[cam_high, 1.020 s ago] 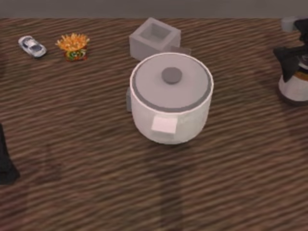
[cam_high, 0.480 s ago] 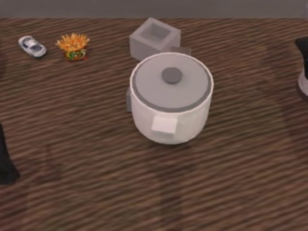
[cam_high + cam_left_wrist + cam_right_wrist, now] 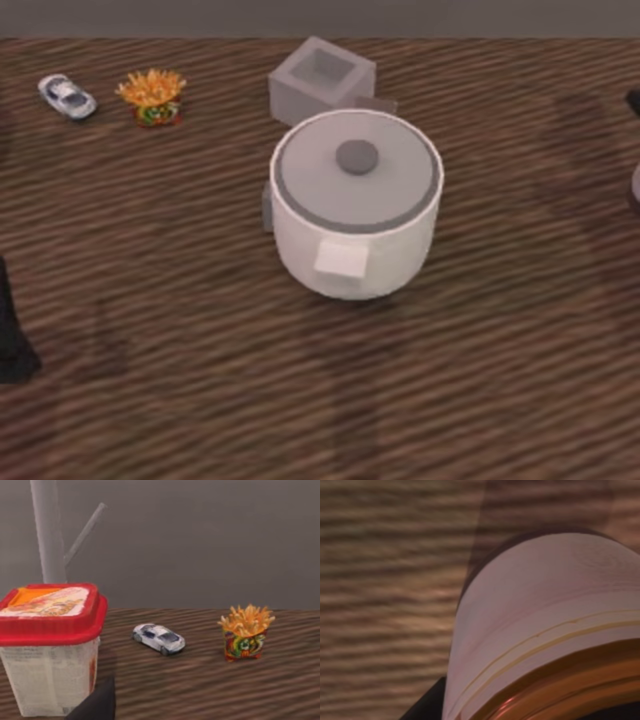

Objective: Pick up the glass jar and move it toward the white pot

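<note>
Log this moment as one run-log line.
right gripper: nearly out of top view at right edge | glass jar: fills right wrist view | white pot: centre, lid on | left arm: parked at left edge

Little of the robot showed. The left arm [image 3: 10, 335] was a matt black, blocky shape at the table's left edge, with no markings I could make out. The right arm [image 3: 634, 100] was only a black sliver at the far right edge.
</note>
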Tool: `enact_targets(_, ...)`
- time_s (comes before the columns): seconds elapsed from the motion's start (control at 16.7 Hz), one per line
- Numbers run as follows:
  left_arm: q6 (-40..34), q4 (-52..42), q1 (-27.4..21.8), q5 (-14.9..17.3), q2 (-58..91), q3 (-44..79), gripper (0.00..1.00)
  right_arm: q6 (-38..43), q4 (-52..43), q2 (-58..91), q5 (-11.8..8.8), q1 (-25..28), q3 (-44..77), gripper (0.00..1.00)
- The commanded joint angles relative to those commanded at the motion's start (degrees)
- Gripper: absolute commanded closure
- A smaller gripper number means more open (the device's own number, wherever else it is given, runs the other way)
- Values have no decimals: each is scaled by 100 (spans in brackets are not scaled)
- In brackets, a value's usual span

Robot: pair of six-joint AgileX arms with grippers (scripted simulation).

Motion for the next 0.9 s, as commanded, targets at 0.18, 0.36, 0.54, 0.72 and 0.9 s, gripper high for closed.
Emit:
enact_targets(0.18, 0, 0, 0, 0, 0, 0, 0, 213, 26, 127, -3, 138, 75, 100)
enact_targets(0.36, 0, 0, 0, 0, 0, 0, 0, 958, 148, 438, -9, 511, 262, 100)
enact_targets(0.54, 0, 0, 0, 0, 0, 0, 0, 1993, 336, 783, -2, 980, 476, 100)
enact_targets(0.72, 0, 0, 0, 0, 0, 0, 0, 2697, 480, 1064, 8, 1365, 593, 100)
enact_targets(0.9, 0, 0, 0, 0, 0, 0, 0, 2869, 522, 1143, 10, 1479, 608, 100)
